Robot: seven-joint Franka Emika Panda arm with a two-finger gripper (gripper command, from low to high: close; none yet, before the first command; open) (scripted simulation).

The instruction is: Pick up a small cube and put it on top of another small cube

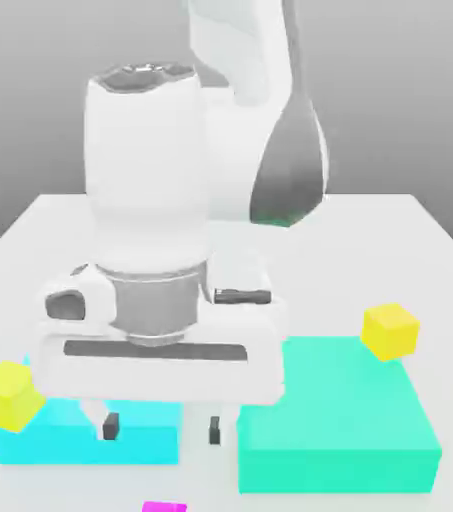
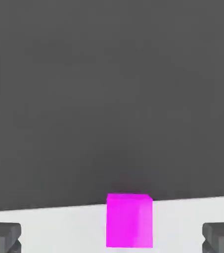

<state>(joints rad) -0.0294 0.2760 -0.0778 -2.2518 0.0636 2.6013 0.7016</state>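
Gripper (image 1: 163, 428) wide, nothing held; magenta cube (image 2: 129, 220) sits near the table's edge (image 2: 64, 212), between the fingers in hand view. Best centre over it, descend straight, then close squarely.

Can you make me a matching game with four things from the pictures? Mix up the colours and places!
Things:
1. Claw
2. Small magenta cube
3. Wide green block
4. Wide cyan block

Places or states:
A. Behind the claw, toward the exterior view's left, with a yellow cube at its outer end
B. Wide open, holding nothing
C. At the bottom edge of the exterior view
D. On the exterior view's right, with an orange-yellow cube at its far corner

Right pairs: 1-B, 2-C, 3-D, 4-A
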